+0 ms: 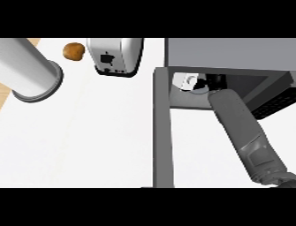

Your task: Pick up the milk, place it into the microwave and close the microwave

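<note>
Already the milk [188, 81] sits inside the microwave [241, 53], the right hand [214, 81] just beside it; whether its fingers hold the carton I cannot tell. Left to do, I'd say: withdraw and swing the open door [162, 128] shut. Toaster [114, 56] stands nearby.

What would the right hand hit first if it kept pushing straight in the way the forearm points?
Probably the milk, right in front of the right hand inside the microwave. Beyond it lies the cavity's back wall, though depth is hard to judge.
</note>
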`<state>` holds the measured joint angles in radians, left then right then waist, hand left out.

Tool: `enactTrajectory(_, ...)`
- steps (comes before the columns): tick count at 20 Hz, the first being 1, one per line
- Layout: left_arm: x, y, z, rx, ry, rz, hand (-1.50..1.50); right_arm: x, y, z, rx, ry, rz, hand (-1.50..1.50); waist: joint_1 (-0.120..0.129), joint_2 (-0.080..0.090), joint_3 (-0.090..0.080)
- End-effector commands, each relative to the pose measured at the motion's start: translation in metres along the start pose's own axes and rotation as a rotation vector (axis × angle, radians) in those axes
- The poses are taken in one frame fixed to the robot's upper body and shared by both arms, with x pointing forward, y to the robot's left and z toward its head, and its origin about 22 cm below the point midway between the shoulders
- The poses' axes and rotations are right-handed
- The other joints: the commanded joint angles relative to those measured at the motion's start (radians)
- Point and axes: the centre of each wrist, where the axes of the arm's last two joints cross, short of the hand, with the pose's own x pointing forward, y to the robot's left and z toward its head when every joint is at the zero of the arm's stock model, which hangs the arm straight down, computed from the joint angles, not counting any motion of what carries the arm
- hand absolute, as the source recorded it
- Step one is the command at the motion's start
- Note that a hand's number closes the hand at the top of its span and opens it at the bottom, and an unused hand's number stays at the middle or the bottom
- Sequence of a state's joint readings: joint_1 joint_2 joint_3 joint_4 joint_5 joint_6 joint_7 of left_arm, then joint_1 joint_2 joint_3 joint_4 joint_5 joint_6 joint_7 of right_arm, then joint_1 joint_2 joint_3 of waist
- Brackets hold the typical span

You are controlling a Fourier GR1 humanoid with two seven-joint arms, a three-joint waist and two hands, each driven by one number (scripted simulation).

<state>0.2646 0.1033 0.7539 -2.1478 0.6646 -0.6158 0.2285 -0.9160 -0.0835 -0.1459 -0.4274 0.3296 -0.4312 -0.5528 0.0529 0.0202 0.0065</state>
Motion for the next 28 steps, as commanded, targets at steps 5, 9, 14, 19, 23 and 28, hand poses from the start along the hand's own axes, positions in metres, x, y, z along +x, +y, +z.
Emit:
enactTrajectory(5, -0.006, 0.001, -0.019, -0.033, -0.018, 0.011, -1.5, -0.001, -0.027, -0.024, -0.164, 0.007, 0.169, 1.5, 0.04, 0.025, -0.004)
enactTrajectory(9, -0.008, 0.005, -0.019, -0.039, -0.01, 0.003, -1.5, 0.001, -0.043, -0.034, -0.215, -0.051, 0.29, 1.5, 0.059, 0.029, -0.005)
enactTrajectory(14, -0.013, 0.004, -0.02, -0.055, -0.001, 0.015, -1.5, -0.015, -0.062, -0.028, -0.195, -0.056, 0.402, 1.5, 0.066, 0.033, -0.004)
enactTrajectory(19, -0.015, -0.004, -0.036, -0.059, -0.008, 0.019, -1.5, -0.035, -0.063, -0.01, -0.275, 0.068, 0.534, -1.5, 0.065, 0.044, -0.003)
enactTrajectory(23, -0.01, 0.001, -0.035, -0.068, -0.011, -0.027, -1.5, -0.048, -0.09, -0.006, -0.375, 0.196, 0.668, -1.5, 0.085, 0.048, -0.004)
enactTrajectory(28, -0.017, 0.0, -0.04, -0.074, -0.007, -0.025, -1.5, -0.029, -0.074, -0.021, -0.238, 0.043, 0.542, -1.5, 0.085, 0.049, 0.001)
